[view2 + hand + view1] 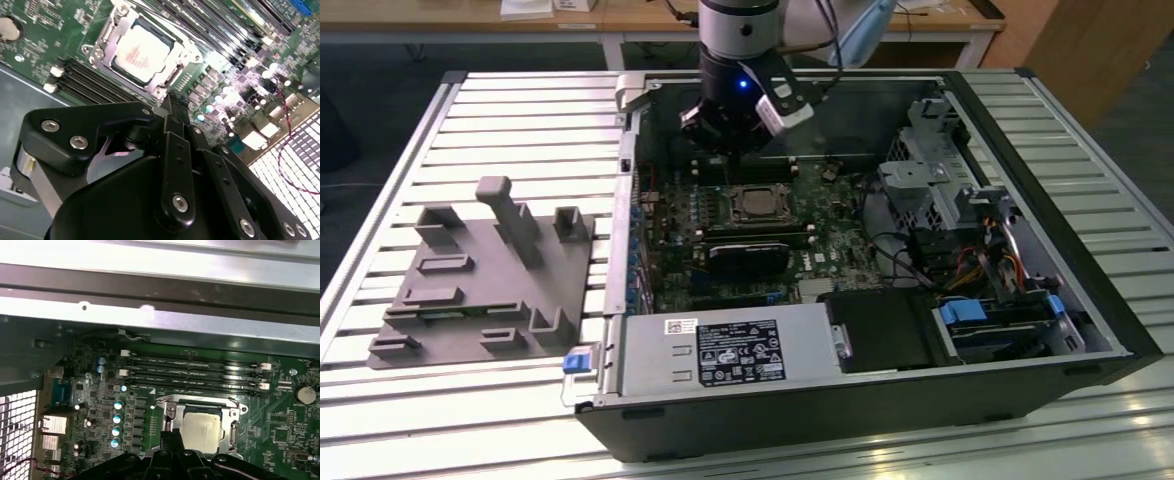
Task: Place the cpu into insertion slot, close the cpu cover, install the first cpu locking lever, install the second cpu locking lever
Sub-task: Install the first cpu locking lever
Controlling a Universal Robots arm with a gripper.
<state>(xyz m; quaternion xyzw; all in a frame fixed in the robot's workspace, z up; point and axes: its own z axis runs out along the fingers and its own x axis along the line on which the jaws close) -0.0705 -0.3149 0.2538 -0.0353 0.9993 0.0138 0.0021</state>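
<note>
Silvery-beige cpu sits in its socket mid-motherboard, with the cpu cover lying flat around it. Gripper clenched, empty, just beside the cover's edge. Judged: locking-lever step; latch state unclear. Calls for a fine, steady push.

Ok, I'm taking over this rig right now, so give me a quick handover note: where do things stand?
Gripper: shut, empty, at the edge of the cpu cover.
Cpu: seated in its slot on the motherboard, with the cover lying flat around it.
Done: cpu placed, cover closed.
Left: the two locking levers; I can't tell whether either is latched.
</note>
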